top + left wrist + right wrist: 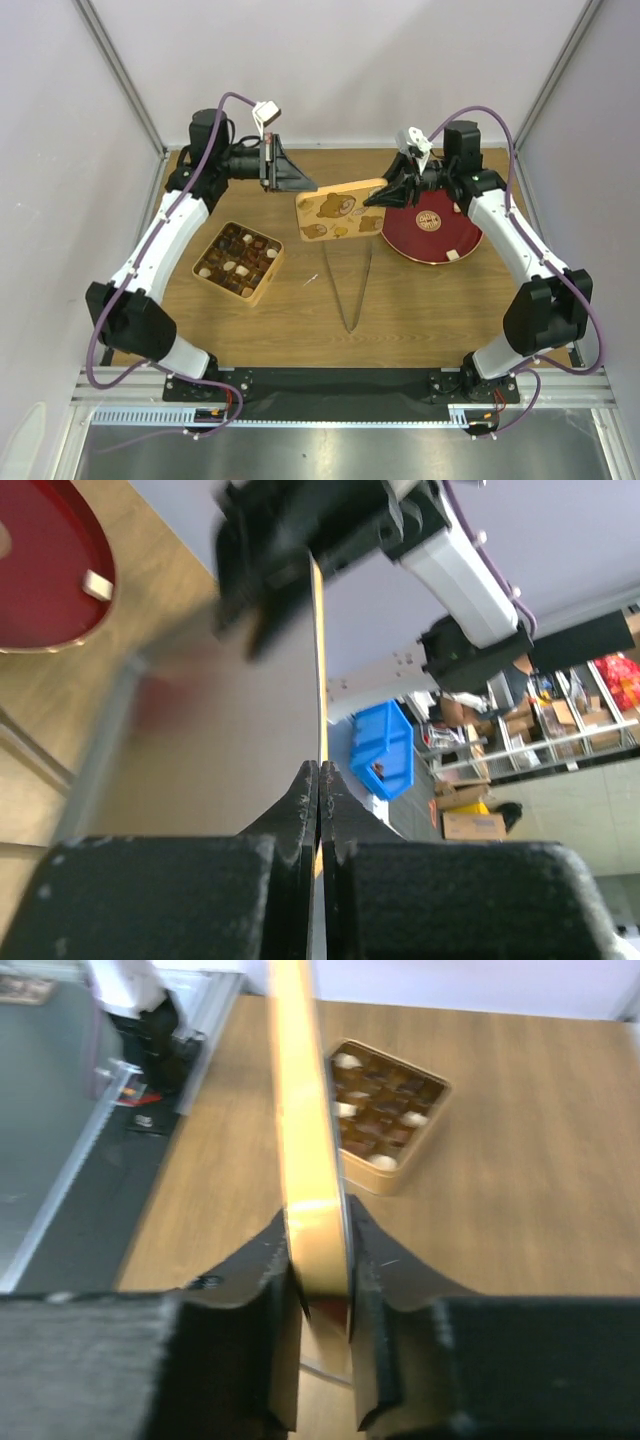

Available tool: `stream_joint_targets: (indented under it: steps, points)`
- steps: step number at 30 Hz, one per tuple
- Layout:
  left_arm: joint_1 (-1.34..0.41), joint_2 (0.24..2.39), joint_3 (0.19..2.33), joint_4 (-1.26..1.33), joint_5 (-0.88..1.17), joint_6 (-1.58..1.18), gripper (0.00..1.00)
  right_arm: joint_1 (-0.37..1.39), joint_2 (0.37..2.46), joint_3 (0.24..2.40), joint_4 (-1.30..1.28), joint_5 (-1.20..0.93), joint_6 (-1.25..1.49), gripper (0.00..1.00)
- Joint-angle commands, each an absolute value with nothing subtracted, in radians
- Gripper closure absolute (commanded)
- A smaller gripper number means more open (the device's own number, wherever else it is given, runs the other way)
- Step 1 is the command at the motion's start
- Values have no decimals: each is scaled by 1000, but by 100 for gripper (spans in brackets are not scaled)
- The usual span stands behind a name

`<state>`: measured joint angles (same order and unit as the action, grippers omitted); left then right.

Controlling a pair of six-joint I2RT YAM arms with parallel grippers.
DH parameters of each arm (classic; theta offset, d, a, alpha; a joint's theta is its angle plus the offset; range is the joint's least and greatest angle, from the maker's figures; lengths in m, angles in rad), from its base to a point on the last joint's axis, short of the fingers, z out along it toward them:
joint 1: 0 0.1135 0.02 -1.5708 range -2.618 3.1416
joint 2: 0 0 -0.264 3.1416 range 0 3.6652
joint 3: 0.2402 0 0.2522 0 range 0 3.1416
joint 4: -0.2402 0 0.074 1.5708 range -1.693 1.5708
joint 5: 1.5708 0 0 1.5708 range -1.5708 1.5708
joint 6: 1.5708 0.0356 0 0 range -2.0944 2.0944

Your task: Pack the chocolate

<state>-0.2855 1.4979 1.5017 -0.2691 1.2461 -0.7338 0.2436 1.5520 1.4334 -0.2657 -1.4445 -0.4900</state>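
- Table [400, 310]: wood grain is seen throughout; matt, smooth.
- Lid [338, 212]: tan printed face, flat finish. Its rim is seen in the right wrist view to be smooth, with a golden sheen. The material cannot be told.
- Box [268, 280]: tan walls, matt.
- Chocolate [238, 255]: dark, tan and cream pieces, dull surfaces. They are too small for texture to be judged.
- Plate [465, 238]: deep red, glossy.
- Tongs [349, 320]: thin bare metal, grey sheen.
- Left gripper [319, 770] and right gripper [318, 1215]: black plastic, matt; finger edges are noted as grainy and rough.
- Arm shells [165, 240]: white plastic, smooth, slightly glossy.
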Motion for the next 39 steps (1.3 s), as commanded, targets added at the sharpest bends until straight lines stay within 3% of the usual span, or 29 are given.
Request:
stream_joint_targets:
  steps: [1,3,5,6,8,11,13,17,20,23,30,39]
  points:
    - [-272,1540,1555,-190,1269,-765,98,255,1522,1414,-279,-1433,-489,83]
    - [-255,1554,1559,-129,1259,-805,86,264,1523,1382,-240,-1414,-407,94]
    - [-244,1583,1559,-47,1252,-880,81,276,1525,1365,-160,-1408,-332,100]
    - [-241,1595,1577,-37,1249,-896,70,294,1528,1361,-150,-1398,-295,100]
    - [-227,1632,1635,-79,1229,-888,67,316,1537,1361,-138,-1364,-261,100]
    - [-168,1667,1722,-150,1166,-868,53,360,1563,1358,-77,-1318,-146,100]
    - [-121,1674,1765,-204,1111,-861,53,390,1577,1351,-22,-1302,-37,100]
    - [58,1625,1830,-365,854,-810,33,472,1647,1325,188,-1093,297,100]
    - [145,1531,1832,-541,546,-676,27,549,1718,1318,346,-935,516,100]
    - [190,1480,1800,-692,366,-609,0,627,1765,1315,435,-789,705,100]
    - [245,1352,1550,-715,149,-505,0,750,1937,1325,778,-536,1120,100]
    - [262,1260,1451,-785,-147,-454,0,870,2098,1318,957,-189,1261,100]
